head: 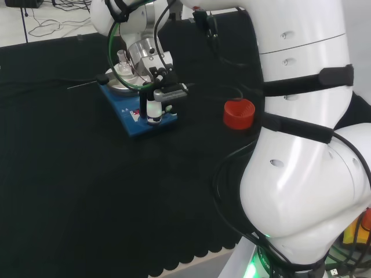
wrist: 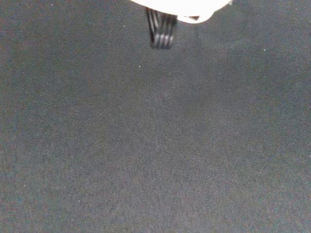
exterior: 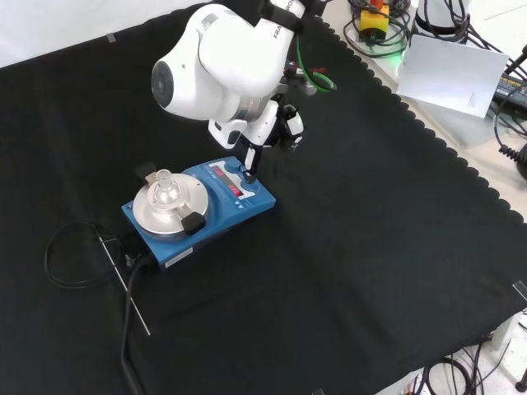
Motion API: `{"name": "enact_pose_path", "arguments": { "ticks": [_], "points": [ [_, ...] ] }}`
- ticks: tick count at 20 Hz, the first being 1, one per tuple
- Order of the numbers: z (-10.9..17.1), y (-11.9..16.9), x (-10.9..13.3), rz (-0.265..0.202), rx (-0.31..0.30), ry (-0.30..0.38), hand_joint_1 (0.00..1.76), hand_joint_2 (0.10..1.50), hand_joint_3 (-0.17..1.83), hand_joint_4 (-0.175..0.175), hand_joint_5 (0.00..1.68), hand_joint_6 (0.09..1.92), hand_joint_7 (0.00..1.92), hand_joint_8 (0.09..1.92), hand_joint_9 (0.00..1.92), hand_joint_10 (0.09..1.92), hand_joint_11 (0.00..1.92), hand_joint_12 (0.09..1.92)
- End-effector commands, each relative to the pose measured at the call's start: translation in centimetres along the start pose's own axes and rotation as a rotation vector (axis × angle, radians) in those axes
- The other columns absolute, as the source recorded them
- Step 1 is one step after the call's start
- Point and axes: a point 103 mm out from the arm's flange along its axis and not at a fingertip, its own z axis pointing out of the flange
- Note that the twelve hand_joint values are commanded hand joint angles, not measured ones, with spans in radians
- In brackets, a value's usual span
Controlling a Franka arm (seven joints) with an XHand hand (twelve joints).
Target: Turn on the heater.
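Note:
The heater [head: 130, 123] is a blue box with a round silver plate [exterior: 156, 210] on top and a small clear glass flask [exterior: 164, 181] standing on that plate. Its control panel with a red strip faces right in the front view. My hand [head: 163, 92] hangs over this panel end. One straight finger [exterior: 248, 161] points down and touches the panel near its knob; in the head view the finger [head: 153, 110] stands upright on the blue panel. The hand holds nothing. In the wrist view a blurred white part of the hand [wrist: 180, 6] hangs above black cloth.
A red ribbed ring stand [head: 239, 113] sits on the cloth to the right of the heater in the head view. A black cable [exterior: 72, 257] and a thin metal rod [exterior: 125, 284] lie to the left of the heater in the front view. The arm's white links [head: 301, 145] stand at right.

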Motion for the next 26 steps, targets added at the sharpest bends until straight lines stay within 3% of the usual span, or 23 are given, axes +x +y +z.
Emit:
{"name": "enact_pose_path", "arguments": {
  "ticks": [1,20,26],
  "points": [
    [0.09,0.00,-0.13,-0.003,-0.001,0.007,1.44,0.68,1.08,-0.041,0.33,0.11,1.65,1.42,1.76,1.35,1.26,1.29],
    [0.42,0.47,-0.17,0.004,0.026,0.008,1.44,0.68,1.09,-0.044,0.38,0.11,1.65,1.42,1.76,1.35,1.26,1.29],
    [-0.38,-0.37,-0.12,0.001,-0.005,0.009,1.44,0.68,1.09,-0.045,0.39,0.12,1.65,1.43,1.76,1.35,1.26,1.29]
  ]
}}
